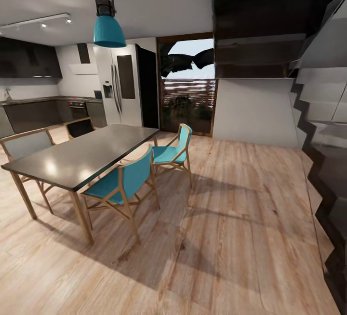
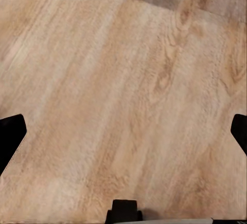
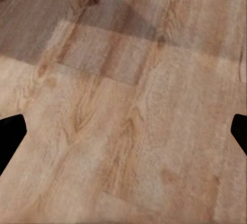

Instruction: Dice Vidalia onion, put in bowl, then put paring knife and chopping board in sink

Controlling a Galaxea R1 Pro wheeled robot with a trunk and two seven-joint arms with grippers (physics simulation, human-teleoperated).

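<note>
While on the way: dining area ahead, kitchen [image 1: 33, 98] far off at upper left of the head view.

Counted in the head view: one dark table [image 1: 82, 153], four chairs, two teal ones [image 1: 126, 182] on its near side and one grey and one black on the far side, one teal lamp [image 1: 109, 30] overhead, one steel fridge [image 1: 120, 86], one glass door [image 1: 188, 84], one dark staircase [image 1: 323, 127] at right, wood floor [image 1: 231, 238] throughout. Countertop [image 1: 29, 100] just visible under black cabinets; sink, board, knife and bowl too far to tell. Seen from the wrists instead: floor close up, with left gripper [image 2: 123, 131] fingertips [image 2: 11, 134] at both frame edges, wide apart, nothing between; right gripper [image 3: 123, 131] likewise spread and empty.
</note>
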